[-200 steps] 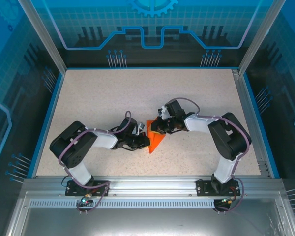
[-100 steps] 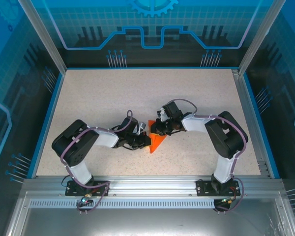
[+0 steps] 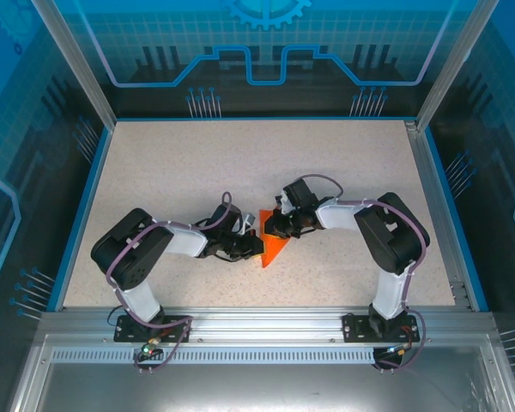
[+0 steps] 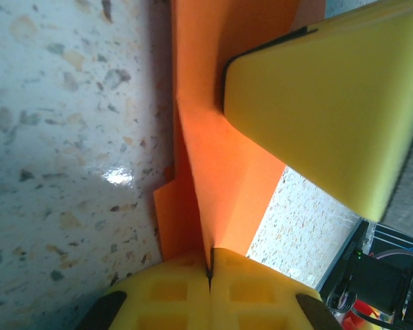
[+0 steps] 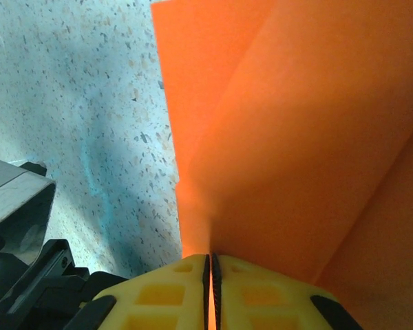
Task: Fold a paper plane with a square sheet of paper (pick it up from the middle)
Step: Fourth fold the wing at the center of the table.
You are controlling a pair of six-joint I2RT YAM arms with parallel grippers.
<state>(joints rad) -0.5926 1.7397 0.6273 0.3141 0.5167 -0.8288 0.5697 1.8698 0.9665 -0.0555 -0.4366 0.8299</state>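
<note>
Change: right gripper (image 3: pixel 271 228) has edged slightly toward left gripper (image 3: pixel 251 247); orange sheet (image 3: pixel 275 250) unmoved, part-folded to a point. Judged: crease being tightened, fold midway.
Left claw clamped on the sheet, right one slightly open and pressing on it, which runs straight ahead from each pair of pads.
Surroundings: speckled table (image 3: pixel 172 172).
Hindrance: right finger (image 4: pixel 330 103) crowding just beyond the left pads.

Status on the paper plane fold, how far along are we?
Done: the orange paper is no longer a flat square; it is creased into a pointed wedge with layered flaps. In hand: the left gripper is shut on it, and the right gripper, slightly open, is pressing down on it. Left: it doesn't read as a finished dart yet, so further folds and the release look outstanding.
</note>
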